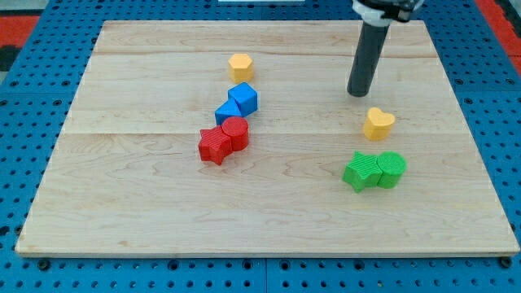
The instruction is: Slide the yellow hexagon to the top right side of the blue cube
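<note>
Taking the blue cube [244,98] as the marker, nearest the view's bottom sit two green blocks [374,170] well off to its lower right, touching side by side — the left one star-like, the right one rounded. Just below the cube and slightly left, a red star [213,146] and a red cylinder [235,133] press together. A second blue block [225,112], shape hard to read, touches the cube's lower left edge. The yellow heart [378,123] lies far right of the cube, a little lower. My tip [358,94] rests on the wooden worktop [122,187] right of the cube, just above that heart but clear of it — a plain rod, no fingers. The yellow hexagon [240,65] sits directly above the cube, near it, not touching.
</note>
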